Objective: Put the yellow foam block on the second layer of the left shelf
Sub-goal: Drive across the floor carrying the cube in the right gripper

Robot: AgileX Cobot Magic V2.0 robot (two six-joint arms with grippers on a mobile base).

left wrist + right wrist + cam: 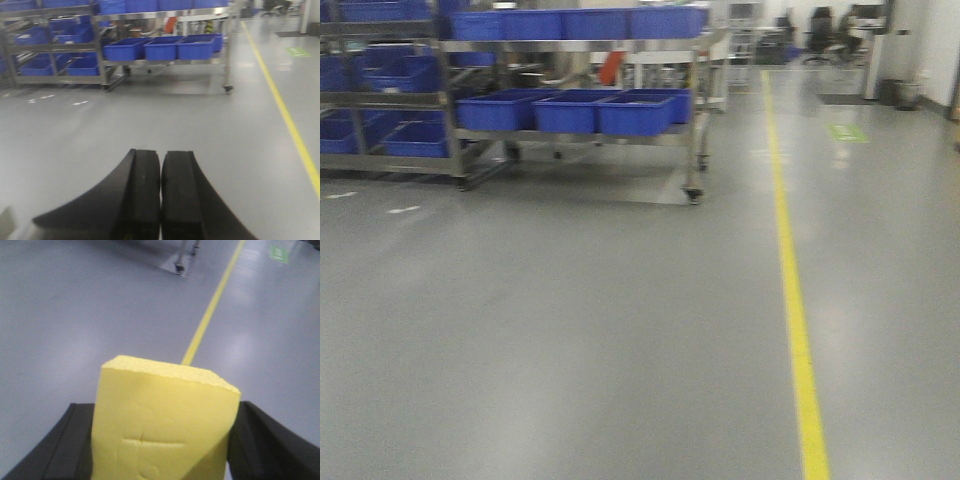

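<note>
Tightly, right fingers pinching yellow foam block

To me the yellow foam block looks like matt, fine-grained foam, its near face dented with pressed lines. The right hand and left hand look like matt black plastic or rubber; I can't tell which. The grey floor is smooth and glossy. The shelves are bare shiny metal, and the blue bins are smooth plastic.
</note>
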